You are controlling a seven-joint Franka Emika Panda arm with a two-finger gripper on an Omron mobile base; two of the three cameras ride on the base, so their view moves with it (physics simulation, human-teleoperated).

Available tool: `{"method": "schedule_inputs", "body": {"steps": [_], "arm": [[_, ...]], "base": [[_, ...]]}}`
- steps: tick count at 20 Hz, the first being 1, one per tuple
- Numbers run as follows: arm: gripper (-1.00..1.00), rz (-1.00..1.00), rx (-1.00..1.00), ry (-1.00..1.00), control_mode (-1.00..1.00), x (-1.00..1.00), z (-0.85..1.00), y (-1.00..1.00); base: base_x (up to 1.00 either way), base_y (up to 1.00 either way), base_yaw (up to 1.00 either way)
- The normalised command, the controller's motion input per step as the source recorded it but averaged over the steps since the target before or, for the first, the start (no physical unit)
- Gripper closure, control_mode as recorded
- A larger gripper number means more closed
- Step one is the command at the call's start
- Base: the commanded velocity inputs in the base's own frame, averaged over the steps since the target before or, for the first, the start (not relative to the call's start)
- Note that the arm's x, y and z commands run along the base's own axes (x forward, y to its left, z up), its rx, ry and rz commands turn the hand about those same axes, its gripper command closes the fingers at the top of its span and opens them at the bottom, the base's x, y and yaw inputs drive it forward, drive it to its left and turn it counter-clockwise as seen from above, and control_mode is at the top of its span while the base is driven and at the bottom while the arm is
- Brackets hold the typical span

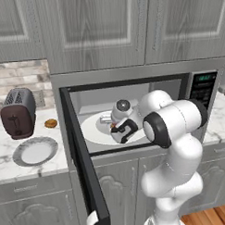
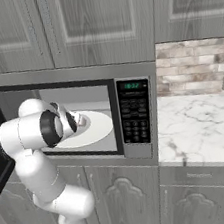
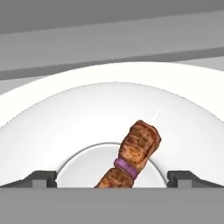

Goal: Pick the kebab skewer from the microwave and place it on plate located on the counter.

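**Reaching into the microwave for the skewer**

We had our arm stretched through the open door of the microwave (image 1: 131, 85), with the gripper (image 3: 112, 179) spread wide and holding nothing. In the hand view the two finger tips (image 3: 41, 178) stood well apart at the bottom, one on each side of the kebab skewer (image 3: 133, 155), which lay between them on the small dish (image 3: 78, 168) at the middle of the white turntable (image 3: 65, 118). The skewer ran tilted across the view, its thin bare point aimed up and away from us, the meat chunks split by a purple ring. We could not tell whether the tips had reached its level or hung just above it.

We judged the step in hand to be the approach to the grasp: the pick was not yet made, and the carry and the placing were all still to come. The next move, as we read it, called for a short settle onto the meat and a close across the stick's narrow width, then a careful pull back past the door frame.

By our count there was one skewer, one microwave, one turntable with one small dish, and one gripper. On the counter (image 1: 10, 165) to the left of the oven we counted one plate (image 1: 35, 151), bare and waiting, one dark-red toaster (image 1: 18, 112) behind it, and one small brown bun-like lump (image 1: 51, 123) beside the toaster.
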Motion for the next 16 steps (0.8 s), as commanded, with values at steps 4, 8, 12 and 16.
{"method": "schedule_inputs", "body": {"steps": [4, 8, 12, 16], "arm": [[-1.0, 0.0, 0.0, 0.02, -1.0, 0.12, -0.15, 0.0], [1.0, 0.0, 0.0, 0.0, -1.0, 0.09, -0.08, 0.0], [1.0, 0.0, 0.0, 0.0, -1.0, 0.0, 0.0, 0.0], [1.0, 0.0, 0.0, 0.0, -1.0, 0.0, 0.0, 0.0]], "base": [[0.0, 0.0, 0.0], [0.0, 0.0, 0.0], [0.0, 0.0, 0.0], [0.0, 0.0, 0.0]]}}
